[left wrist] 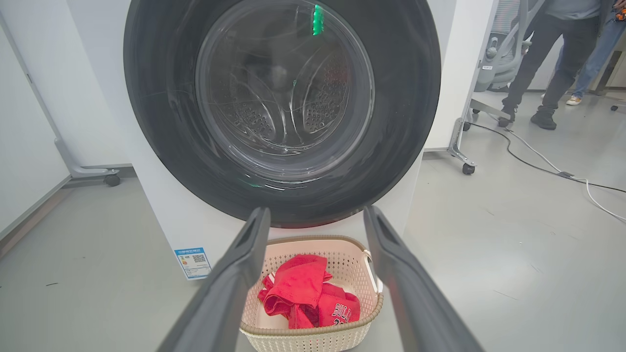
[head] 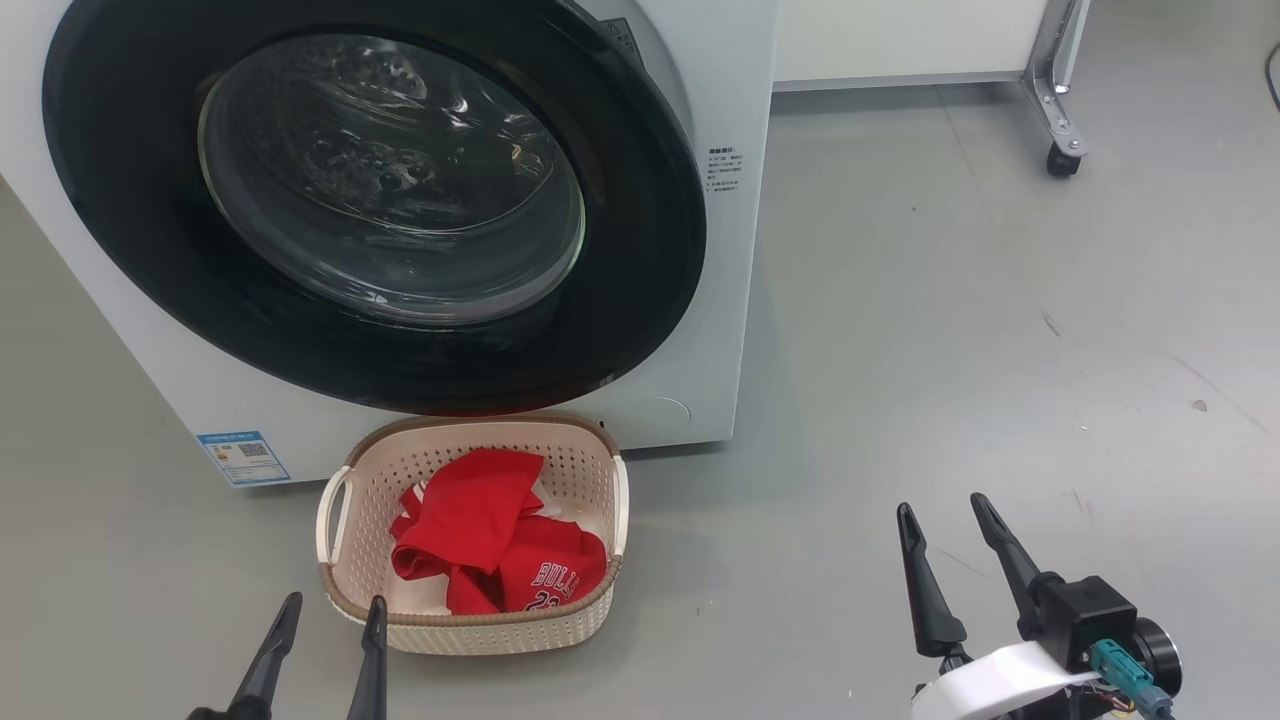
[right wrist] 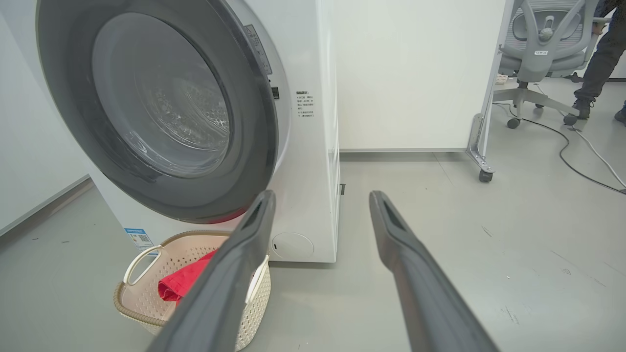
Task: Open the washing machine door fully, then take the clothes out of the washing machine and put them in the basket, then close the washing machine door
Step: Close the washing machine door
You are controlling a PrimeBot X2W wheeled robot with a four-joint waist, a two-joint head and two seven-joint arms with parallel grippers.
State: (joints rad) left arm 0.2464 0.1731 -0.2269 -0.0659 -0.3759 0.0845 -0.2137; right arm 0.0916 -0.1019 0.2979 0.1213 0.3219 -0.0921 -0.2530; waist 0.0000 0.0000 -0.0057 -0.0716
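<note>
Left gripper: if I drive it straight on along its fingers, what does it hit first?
Most likely the lower black ring of the washing machine door. The open left gripper points just over the basket, whose rim lies below that line; the clearance is unclear.

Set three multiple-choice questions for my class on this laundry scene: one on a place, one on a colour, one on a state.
1. Where are the clothes? A in the drum; B in the basket; C on the floor.
2. What colour are the clothes? A blue; B red; C green.
3. How is the right gripper? A open, empty; B shut on the clothes; C shut, empty.
Answers: 1 B, they lie heaped inside its pale walls. 2 B, bright red fabric with white lettering. 3 A, its fingers stand apart with nothing between.
</note>
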